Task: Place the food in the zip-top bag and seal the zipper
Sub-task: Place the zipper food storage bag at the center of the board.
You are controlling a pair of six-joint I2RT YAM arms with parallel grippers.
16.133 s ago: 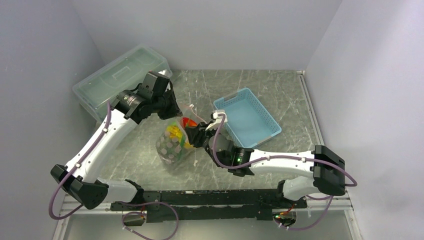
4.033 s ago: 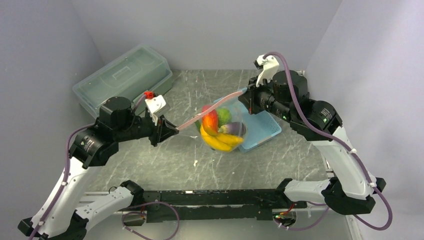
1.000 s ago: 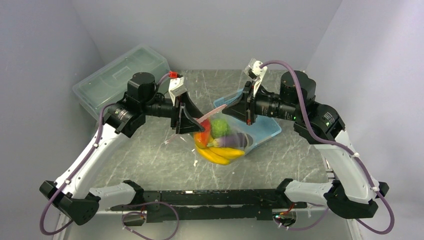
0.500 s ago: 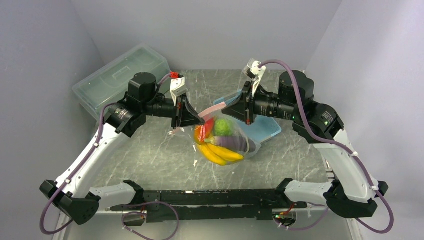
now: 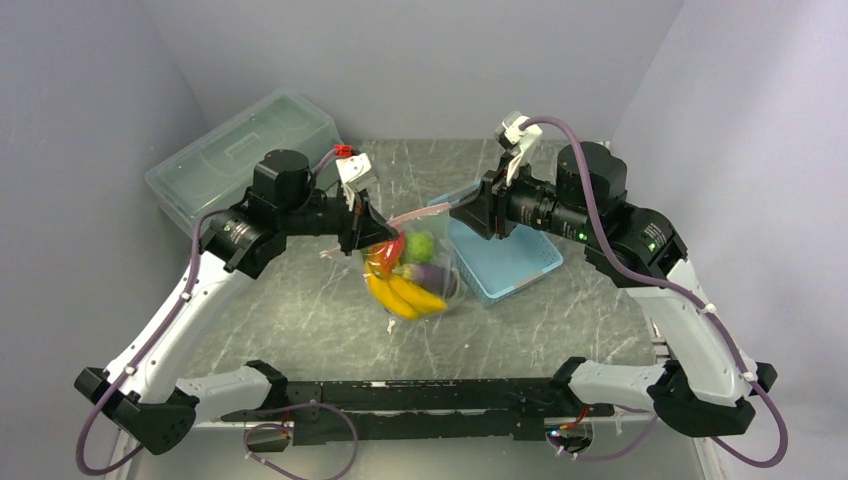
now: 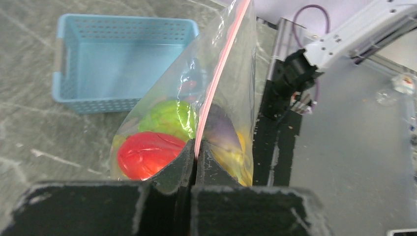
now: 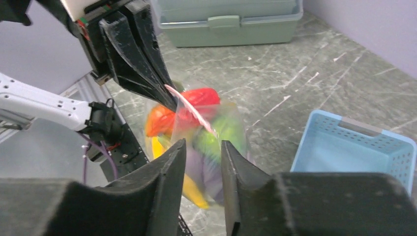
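Left gripper (image 5: 378, 233) pinches zipper (image 5: 420, 213) partway along, its left end sticking out past the fingers. Bag (image 5: 446, 272) hangs from it, food (image 5: 408, 272) inside: bananas (image 5: 404, 296), red piece (image 5: 388, 250), green ball (image 5: 421, 245). Right gripper (image 5: 463, 210) sits just off the zipper's right end, by basket (image 5: 512, 258). Its jaw gap is unclear from here.
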